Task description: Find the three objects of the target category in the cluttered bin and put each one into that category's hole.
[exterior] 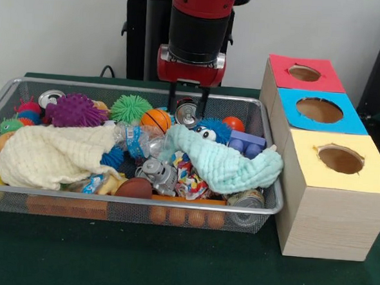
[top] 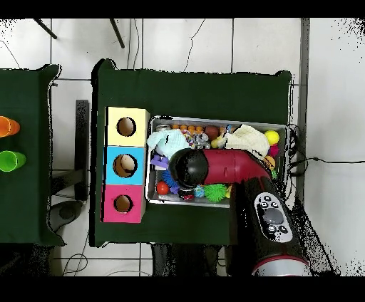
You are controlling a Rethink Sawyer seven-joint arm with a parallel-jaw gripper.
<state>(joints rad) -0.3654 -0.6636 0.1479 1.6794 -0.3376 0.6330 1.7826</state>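
Over bin (exterior: 135,201) fingers (exterior: 190,102) spread astride can (exterior: 186,112); overhead hides fingers.

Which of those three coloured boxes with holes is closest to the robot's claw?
The blue box, the middle of the row beside the bin. The gripper hangs over the bin's middle; the red box sits farther back and the yellow box farther forward.

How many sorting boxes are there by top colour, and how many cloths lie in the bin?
Red-topped box: 1
Blue-topped box: 1
Yellow-topped box: 1
Cloths: 2, the cream cloth and the mint cloth
Total: 5
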